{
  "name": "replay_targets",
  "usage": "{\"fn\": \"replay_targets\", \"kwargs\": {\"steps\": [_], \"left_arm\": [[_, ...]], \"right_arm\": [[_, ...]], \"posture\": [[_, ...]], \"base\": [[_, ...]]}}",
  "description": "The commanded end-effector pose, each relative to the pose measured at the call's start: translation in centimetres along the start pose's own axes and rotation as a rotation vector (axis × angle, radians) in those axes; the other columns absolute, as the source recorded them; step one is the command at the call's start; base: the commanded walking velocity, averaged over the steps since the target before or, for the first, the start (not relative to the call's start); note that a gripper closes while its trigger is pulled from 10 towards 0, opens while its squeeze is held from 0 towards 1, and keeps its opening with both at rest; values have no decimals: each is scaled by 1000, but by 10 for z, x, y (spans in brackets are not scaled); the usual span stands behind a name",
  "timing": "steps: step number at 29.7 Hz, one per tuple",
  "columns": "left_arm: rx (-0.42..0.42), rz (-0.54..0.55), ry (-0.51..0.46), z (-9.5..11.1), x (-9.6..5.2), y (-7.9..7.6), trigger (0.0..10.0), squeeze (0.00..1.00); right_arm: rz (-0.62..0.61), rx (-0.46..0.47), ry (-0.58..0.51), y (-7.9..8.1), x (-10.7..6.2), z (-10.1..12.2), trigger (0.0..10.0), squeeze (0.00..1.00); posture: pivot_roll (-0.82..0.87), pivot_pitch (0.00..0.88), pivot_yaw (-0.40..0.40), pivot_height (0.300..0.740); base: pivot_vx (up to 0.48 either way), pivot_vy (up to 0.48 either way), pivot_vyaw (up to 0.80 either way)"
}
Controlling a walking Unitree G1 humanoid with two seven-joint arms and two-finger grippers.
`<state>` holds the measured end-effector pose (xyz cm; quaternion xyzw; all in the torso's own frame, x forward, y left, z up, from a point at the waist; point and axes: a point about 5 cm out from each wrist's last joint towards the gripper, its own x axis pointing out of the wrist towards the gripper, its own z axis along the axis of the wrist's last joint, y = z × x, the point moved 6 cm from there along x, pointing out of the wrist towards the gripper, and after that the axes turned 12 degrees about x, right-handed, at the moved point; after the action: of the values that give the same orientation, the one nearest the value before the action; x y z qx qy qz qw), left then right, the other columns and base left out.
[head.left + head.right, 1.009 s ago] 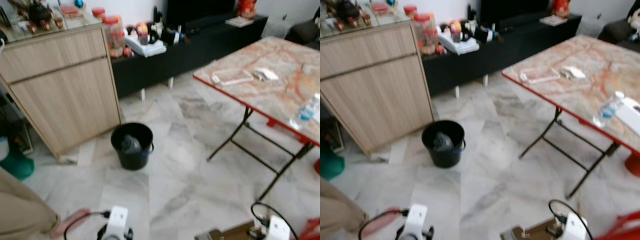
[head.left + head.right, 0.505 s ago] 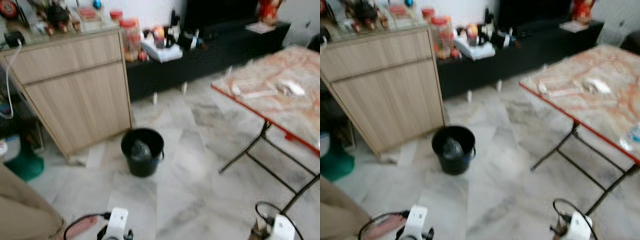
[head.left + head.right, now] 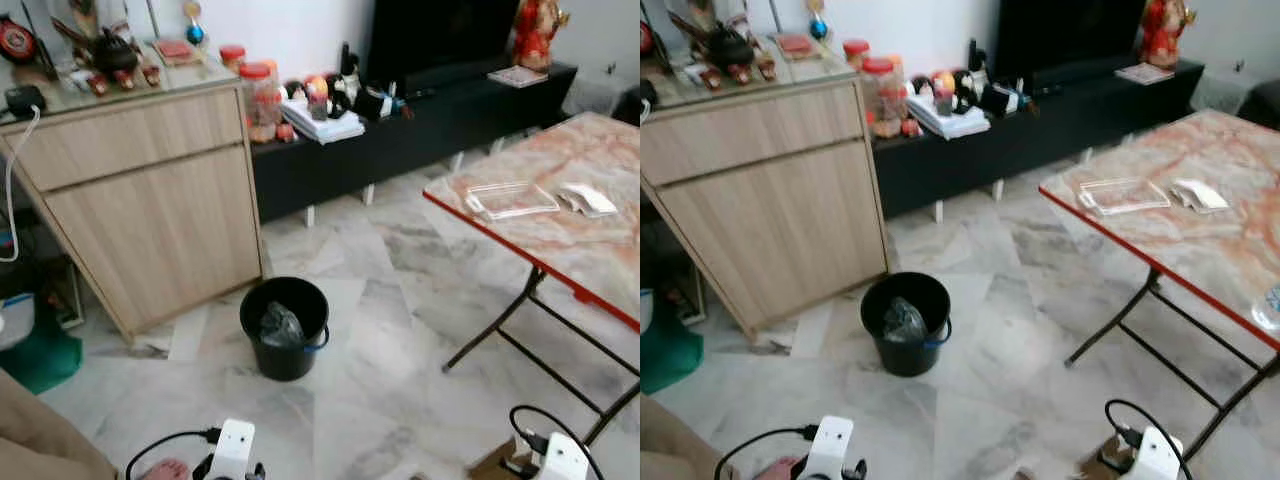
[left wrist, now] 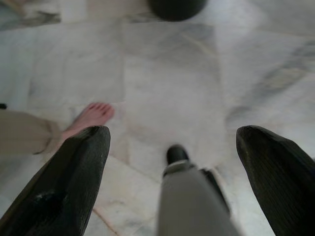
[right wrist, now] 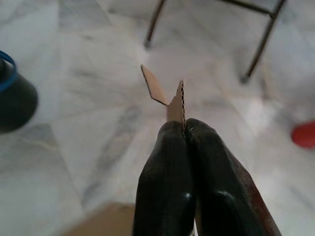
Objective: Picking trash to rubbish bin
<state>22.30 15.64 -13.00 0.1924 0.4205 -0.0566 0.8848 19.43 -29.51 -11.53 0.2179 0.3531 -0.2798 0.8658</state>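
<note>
Pinching a piece of corrugated cardboard [image 5: 173, 101] between its closed black fingers [image 5: 167, 182], the right gripper [image 5: 184, 129] hangs low over the marble floor [image 3: 400, 330]. The left gripper [image 4: 172, 142] has its fingers spread wide and holds nothing; a person's bare foot [image 4: 91, 117] is near it. The black rubbish bin [image 3: 285, 327], with a crumpled bag inside, stands ahead beside the wooden cabinet [image 3: 150, 200], well apart from the folding table [image 3: 560, 230]

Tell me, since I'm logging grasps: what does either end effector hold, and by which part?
The right end effector pinches a cardboard piece by its edge. The left end effector is open, holding nothing.
</note>
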Motion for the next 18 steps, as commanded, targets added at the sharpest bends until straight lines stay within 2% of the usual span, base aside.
{"fn": "replay_targets", "kwargs": {"steps": [1, 3, 18], "left_arm": [[18, 5, 8, -3, 0, 4, 10000, 0], [18, 4, 6, -3, 0, 4, 10000, 0], [6, 11, 3, -1, 0, 5, 10000, 0]], "right_arm": [[1, 54, -20, 2, 1, 4, 10000, 0], [-15, 123, -37, -3, 1, 8, 10000, 0], [-5, 136, -38, -1, 1, 9, 10000, 0]], "posture": [[-73, 0, -76, 740], [-72, 0, -74, 740], [-59, 22, -86, 740]], "base": [[296, 0, 0], [291, 0, 0], [292, 0, 0]]}}
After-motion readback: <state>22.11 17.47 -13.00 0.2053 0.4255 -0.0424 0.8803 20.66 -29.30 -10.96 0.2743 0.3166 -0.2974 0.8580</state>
